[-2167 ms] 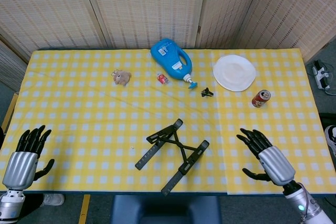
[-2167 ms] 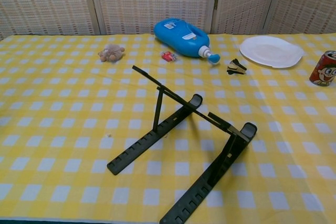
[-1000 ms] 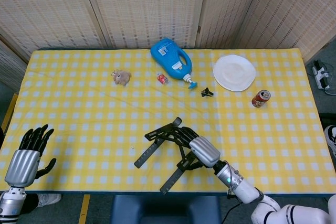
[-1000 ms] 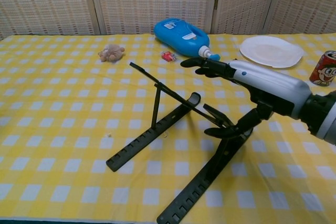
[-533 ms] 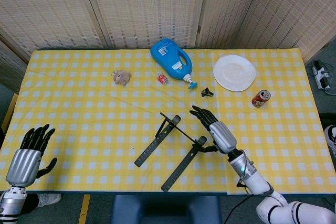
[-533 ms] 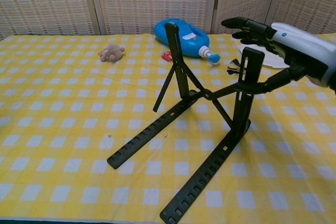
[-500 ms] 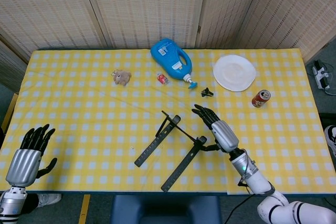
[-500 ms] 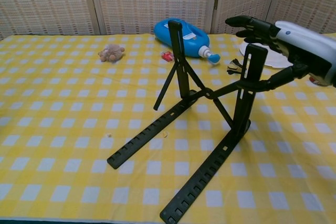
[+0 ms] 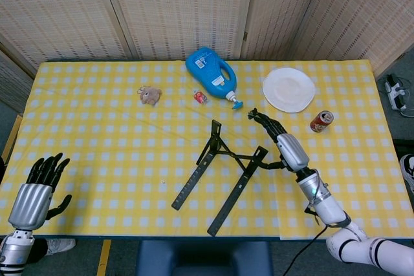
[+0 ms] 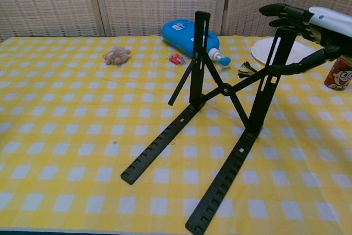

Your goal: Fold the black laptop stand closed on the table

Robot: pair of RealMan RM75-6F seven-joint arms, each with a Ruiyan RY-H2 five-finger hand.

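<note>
the stand [image 9: 223, 171] sits near the middle of the table [image 9: 97, 134], toward the front edge, its two long base rails flat on the yellow checked cloth and its upper bars raised almost upright, crossed by thin braces. in the chest view the stand [image 10: 220, 103] rises tall, its right upright reaching up to the right hand [image 10: 311, 23].

the right hand [image 9: 284, 143] is at the stand's right upright: its thumb hooks under against the bar while the other fingers reach out straight and a little apart above the top, so it seems to have the bar between thumb and fingers, though how firm that hold is i cannot tell.

the left hand [image 9: 35, 189] hovers at the front left corner of the table, well apart from the stand, fingers spread and holding nothing.

further back lie a blue bottle [image 9: 210, 74] on its side, a small plush [image 9: 150, 95], a little red thing [image 9: 199, 97], a white plate [image 9: 288, 89] and a red can [image 9: 321, 121]. a black clip [image 10: 247, 70] lies just beyond the stand.
</note>
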